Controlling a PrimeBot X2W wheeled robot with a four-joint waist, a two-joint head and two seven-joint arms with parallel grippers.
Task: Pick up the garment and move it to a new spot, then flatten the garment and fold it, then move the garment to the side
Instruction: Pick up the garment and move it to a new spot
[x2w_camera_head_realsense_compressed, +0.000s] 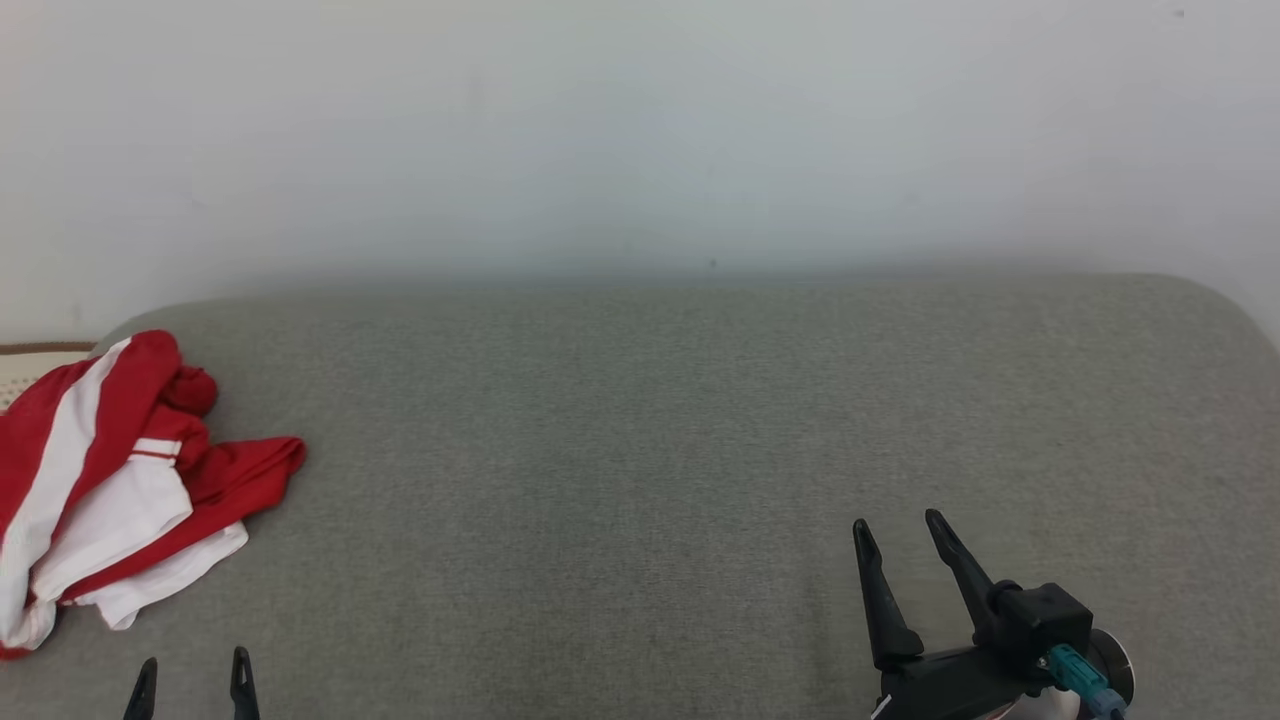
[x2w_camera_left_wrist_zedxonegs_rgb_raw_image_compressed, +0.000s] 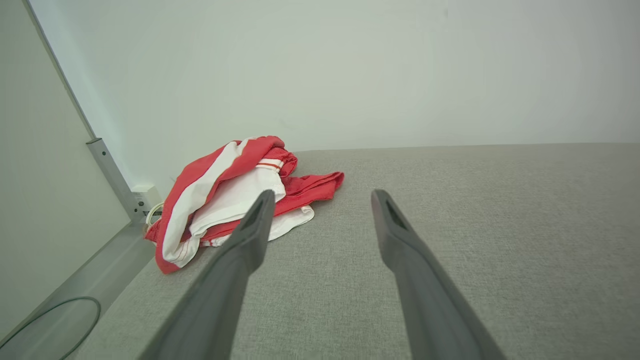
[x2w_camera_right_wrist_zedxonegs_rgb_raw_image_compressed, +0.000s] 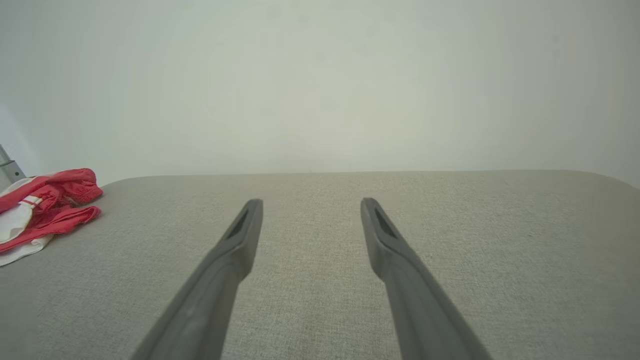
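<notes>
Lower left of the head view: left gripper (x2w_camera_head_realsense_compressed: 192, 662), just the tips of its two dark fingers (x2w_camera_head_realsense_compressed: 240, 680) showing, spread wide with nothing between them. Lower right of the same view: right gripper (x2w_camera_head_realsense_compressed: 897, 522), fingers likewise parted to full width and empty, pointing up the frame and hovering over bare grey cloth. Beneath both, a grey fabric-covered bench (x2w_camera_head_realsense_compressed: 640, 450) with rounded far corners, running across the whole frame. At the far left edge of the head view, above the left gripper and apart from it, the garment (x2w_camera_head_realsense_compressed: 110, 480): a crumpled red and white heap, partly over the bench's left side. In the left wrist view, same garment left of centre, beyond the left finger's tip, not touching it. Behind everything, a plain pale wall (x2w_camera_head_realsense_compressed: 640, 130); at the left of the left wrist view, a slanting grey metal post (x2w_camera_left_wrist_zedxonegs_rgb_raw_image_compressed: 111, 176).
</notes>
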